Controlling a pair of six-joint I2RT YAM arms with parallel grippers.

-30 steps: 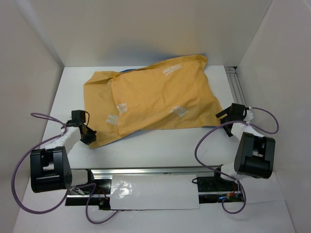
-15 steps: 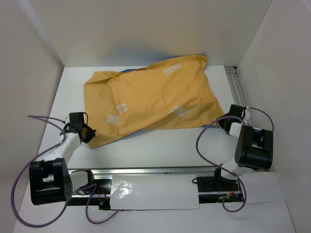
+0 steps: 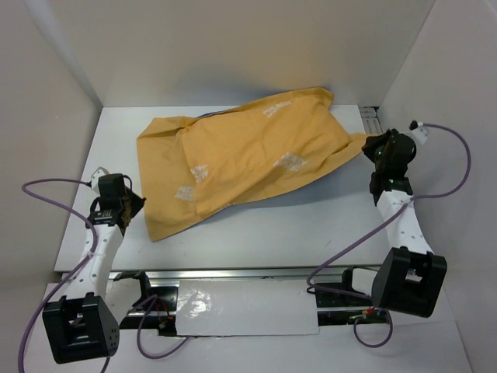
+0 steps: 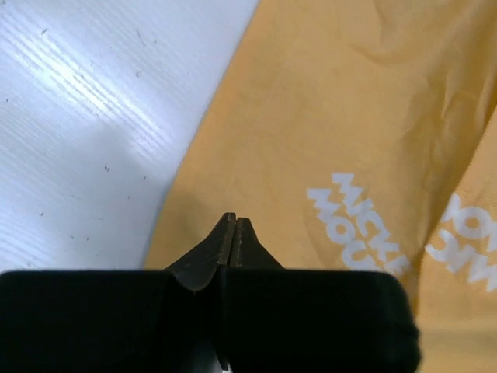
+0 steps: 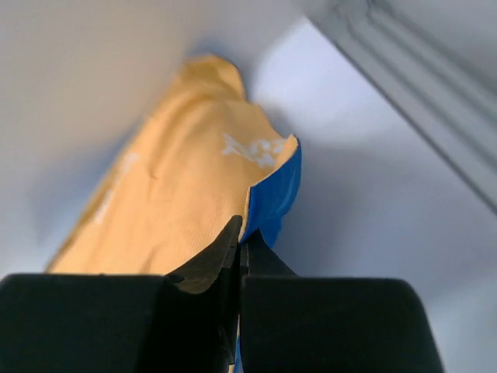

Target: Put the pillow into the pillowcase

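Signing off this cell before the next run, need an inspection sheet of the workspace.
Surface: white table, no spills seen, a few small dark marks.
Job's things: pillowcase lies diagonally across the middle, orange side up with white lettering. Its blue side shows at the right corner. The pillow is not visible. The case looks bulky, but whether the pillow is inside cannot be told.
Clutter: nothing seen.
Grippers: left gripper is shut and empty, beside the pillowcase's near-left edge. Right gripper is shut on its right corner.
Cables: purple cables loop loosely beside both arms, off the fabric.
Surroundings: white walls on three sides, metal rail along the near edge.
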